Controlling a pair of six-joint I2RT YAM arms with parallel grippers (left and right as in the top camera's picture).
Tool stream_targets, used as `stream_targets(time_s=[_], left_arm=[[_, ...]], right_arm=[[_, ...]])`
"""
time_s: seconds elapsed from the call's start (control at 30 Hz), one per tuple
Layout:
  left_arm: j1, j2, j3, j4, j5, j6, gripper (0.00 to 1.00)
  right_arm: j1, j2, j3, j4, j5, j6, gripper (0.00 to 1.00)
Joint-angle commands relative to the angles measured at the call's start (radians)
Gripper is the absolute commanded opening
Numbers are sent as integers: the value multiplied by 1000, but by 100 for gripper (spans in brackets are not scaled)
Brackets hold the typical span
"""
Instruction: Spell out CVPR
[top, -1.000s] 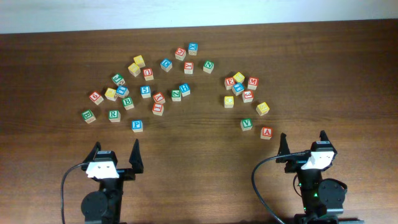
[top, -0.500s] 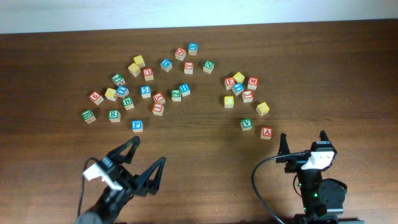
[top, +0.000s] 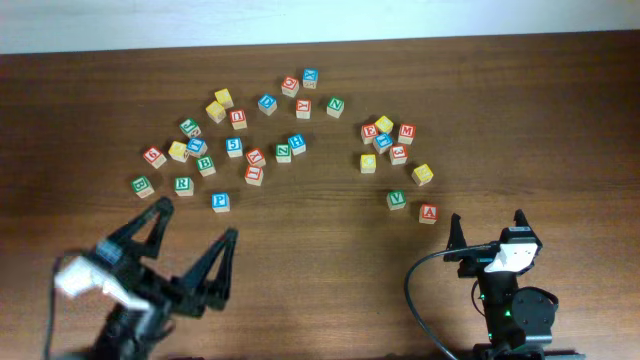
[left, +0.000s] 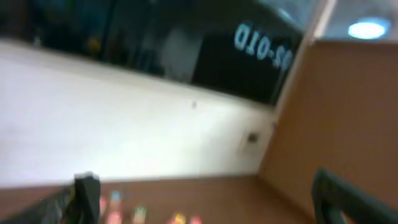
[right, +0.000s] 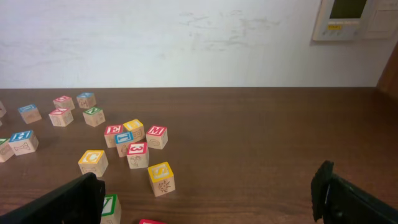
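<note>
left gripper (top: 195, 228) and right gripper (top: 487, 220) hover spread, empty. beyond them on the table lie the p block (top: 220, 201), v block (top: 397, 199), then r block (top: 183, 184). they are likely light, rigid wood, best pinched across opposite flat faces.

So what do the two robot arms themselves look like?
Both are black, with a white block at the wrist. The left gripper and right gripper each end in two slim, tapered black fingers. A black cable loops beside the right one, whose base shows a small green light.
</note>
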Motion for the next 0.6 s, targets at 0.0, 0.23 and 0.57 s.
stream_targets(time_s=[0.0,0.23,0.57], left_arm=[[2,231,249,-225,211,149,99],[2,419,267,-277,274,135,99],[2,761,416,-715,-135,138,99]], right_arm=[[-6,-8,-9,-1,5,-6,98],[-6,-8,-9,0,5,-6,98],[-6,-8,-9,-1,5,-6,98]])
